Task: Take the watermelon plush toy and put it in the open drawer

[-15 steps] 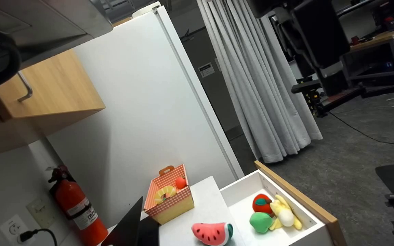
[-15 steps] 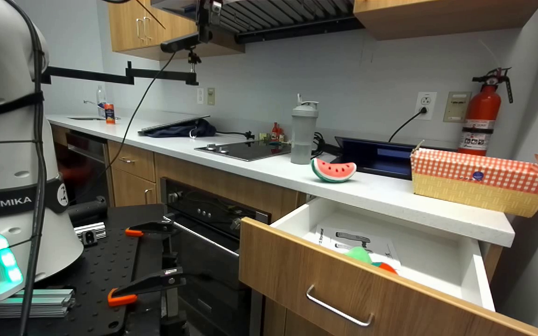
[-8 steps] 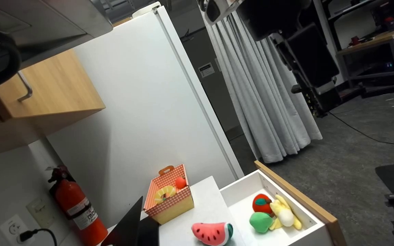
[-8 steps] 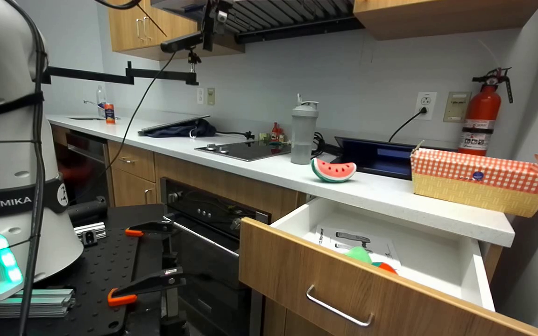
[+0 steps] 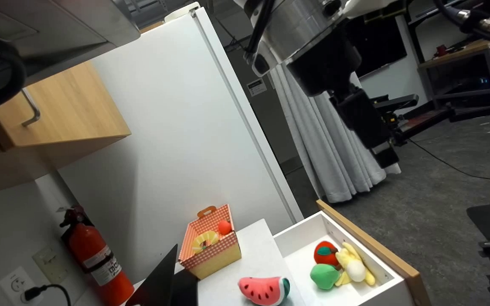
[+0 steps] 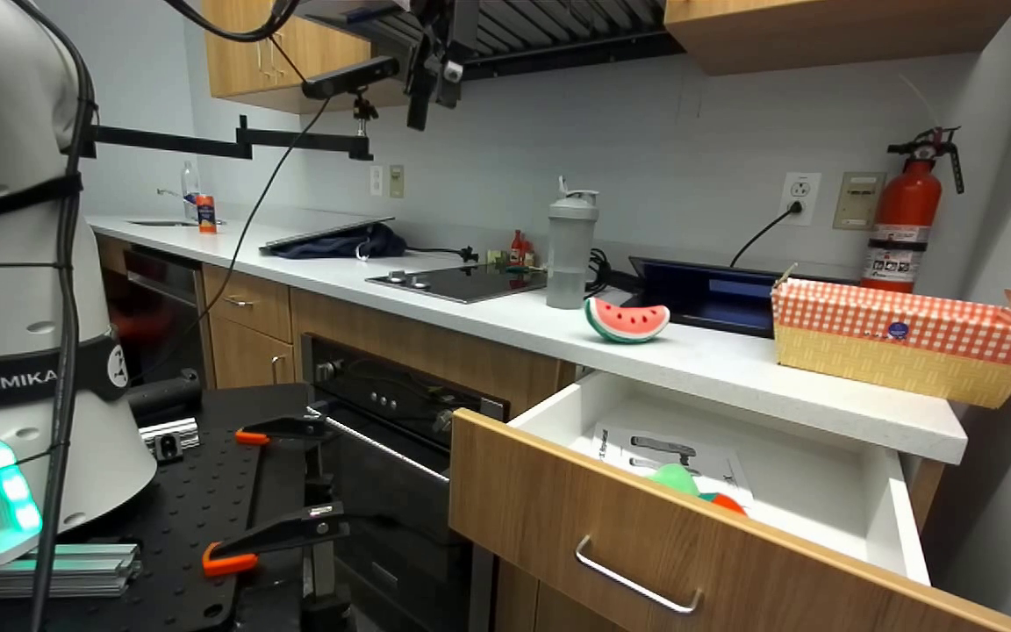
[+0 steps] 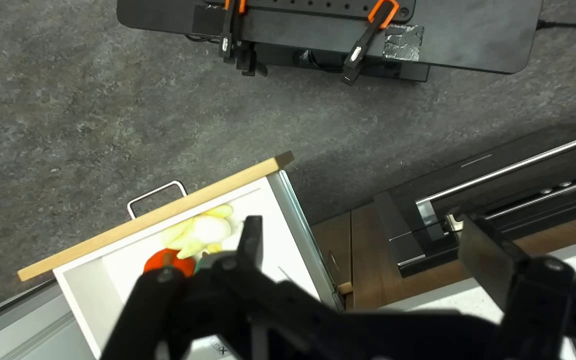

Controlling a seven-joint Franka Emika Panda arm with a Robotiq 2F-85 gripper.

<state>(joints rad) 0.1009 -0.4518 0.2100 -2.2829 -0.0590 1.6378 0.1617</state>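
Observation:
The watermelon plush toy (image 5: 264,290), a red slice with dark seeds and a green rim, lies on the white countertop beside the open drawer. It also shows in an exterior view (image 6: 627,321), next to a shaker bottle. It is out of the wrist view. The open drawer (image 5: 372,240), white-sided with a wood front, holds several plush fruits. The drawer front shows in an exterior view (image 6: 593,500) and in the wrist view (image 7: 153,215). My gripper (image 7: 368,247) is open and empty, with its fingers wide apart. It hangs well above the drawer and apart from the toy (image 6: 433,92).
A red-checked box (image 6: 909,351) with plush fruit stands on the counter. A clear shaker bottle (image 6: 570,254) and a dark open laptop (image 6: 707,294) stand near the toy. A fire extinguisher (image 6: 900,219) hangs at the wall. A range hood (image 6: 558,35) is overhead.
The arm and gripper have come lower. They moved left and down in an exterior view, and right and down in an exterior view. The toy, drawer and box have not moved.

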